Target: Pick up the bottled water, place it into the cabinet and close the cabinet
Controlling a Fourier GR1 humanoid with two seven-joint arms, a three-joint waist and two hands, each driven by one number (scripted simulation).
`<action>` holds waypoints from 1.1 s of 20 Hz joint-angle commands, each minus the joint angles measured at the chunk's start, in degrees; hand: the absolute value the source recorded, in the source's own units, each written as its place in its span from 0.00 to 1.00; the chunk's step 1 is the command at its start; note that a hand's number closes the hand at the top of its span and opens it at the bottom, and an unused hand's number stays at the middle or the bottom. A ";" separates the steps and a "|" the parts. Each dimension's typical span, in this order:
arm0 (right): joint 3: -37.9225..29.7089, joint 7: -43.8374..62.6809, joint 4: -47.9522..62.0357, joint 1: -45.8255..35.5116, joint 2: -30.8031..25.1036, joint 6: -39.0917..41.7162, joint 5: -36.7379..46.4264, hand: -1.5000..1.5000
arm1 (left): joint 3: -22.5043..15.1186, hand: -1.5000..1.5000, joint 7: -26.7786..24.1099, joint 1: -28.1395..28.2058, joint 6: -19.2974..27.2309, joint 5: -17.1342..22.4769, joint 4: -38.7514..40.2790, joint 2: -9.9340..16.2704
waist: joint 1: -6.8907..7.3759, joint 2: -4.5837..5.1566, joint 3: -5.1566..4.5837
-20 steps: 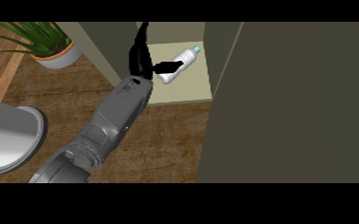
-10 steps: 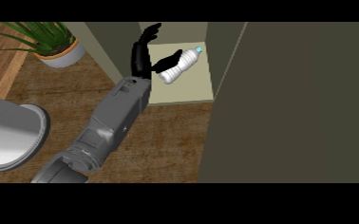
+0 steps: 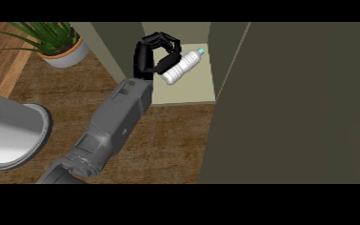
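Greenery first: at far left you've got a leafy potted plant in a pale pot (image 3: pixel 62 52) on the wood-grain counter (image 3: pixel 175 138). Moving right, your left hand (image 3: pixel 151 52) sits inside the cabinet, its black fingers curled over empty space. Just right of them lies the clear ribbed plastic water bottle (image 3: pixel 180 66), on the beige shelf (image 3: pixel 190 90), blue cap pointing up-right. Rightmost, the dark olive cabinet door (image 3: pixel 295 105) stands open.

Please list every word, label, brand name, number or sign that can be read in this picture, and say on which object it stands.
There is no readable text in the head view.
bottled water: white body and blue cap, no label lettering can be made out.
cabinet: plain shelf and walls, no marks.
plant pot: plain, no writing.
left hand and its grey forearm: no markings.
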 commanded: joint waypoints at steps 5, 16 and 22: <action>0.32 4.02 -6.49 1.85 -2.54 -2.01 5.87 0.00 | -4.75 1.00 7.01 4.94 -11.18 5.90 -10.83 0.04 | 2.86 -1.41 0.12; -1.25 3.06 -6.84 1.87 -4.96 -2.04 3.94 0.00 | -12.12 1.00 9.85 29.76 -12.41 8.18 -40.17 1.23 | 4.72 -1.42 0.13; -3.01 3.00 -6.91 1.32 -7.63 -0.21 1.19 1.00 | -17.81 1.00 16.91 46.31 -11.99 8.47 -62.87 6.44 | 5.47 -1.52 0.19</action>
